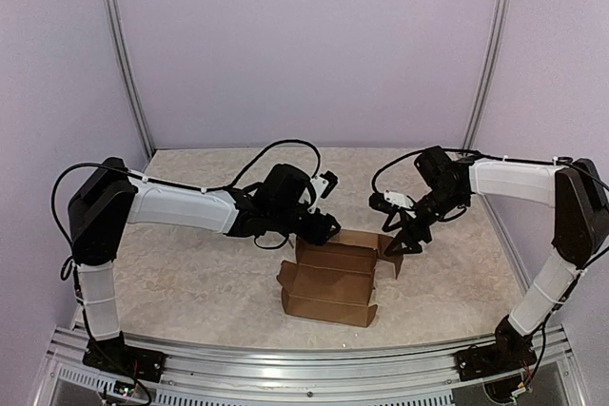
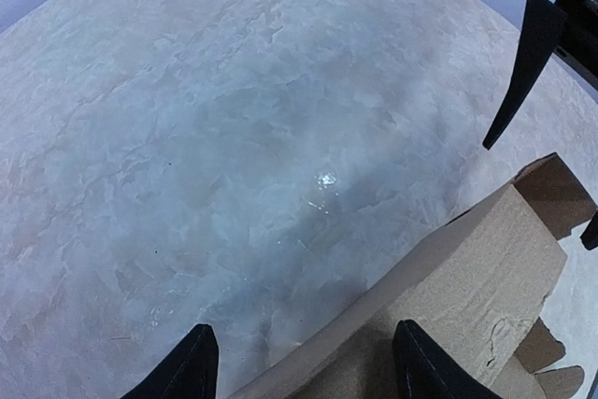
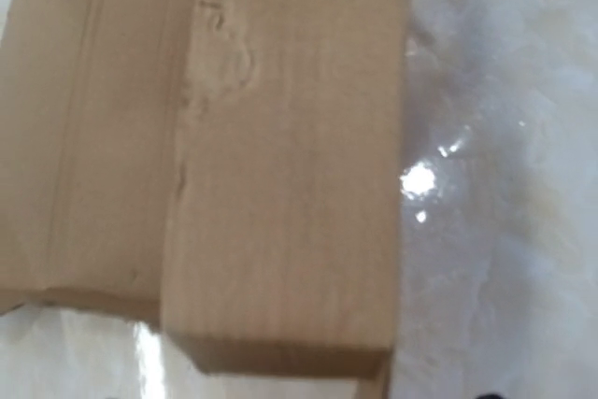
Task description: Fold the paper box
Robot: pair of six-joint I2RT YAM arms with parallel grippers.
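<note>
From above, the paper box (image 1: 333,278) sits half-formed on the table (image 1: 190,273) with its open side up; the left claw (image 1: 324,227) is at its far left corner and the right claw (image 1: 404,242) points down at its far right flap, fingers spread. In the left wrist view, the left claw (image 2: 304,329) is part shut on the box, with a wall of the box (image 2: 467,277) between its fingers, and beyond the box's end flap a right finger (image 2: 519,72) stands well apart from its partner. The right wrist view shows the box (image 3: 280,184) close up, flat creased panels filling the left, bare table (image 3: 495,231) right of it.
</note>
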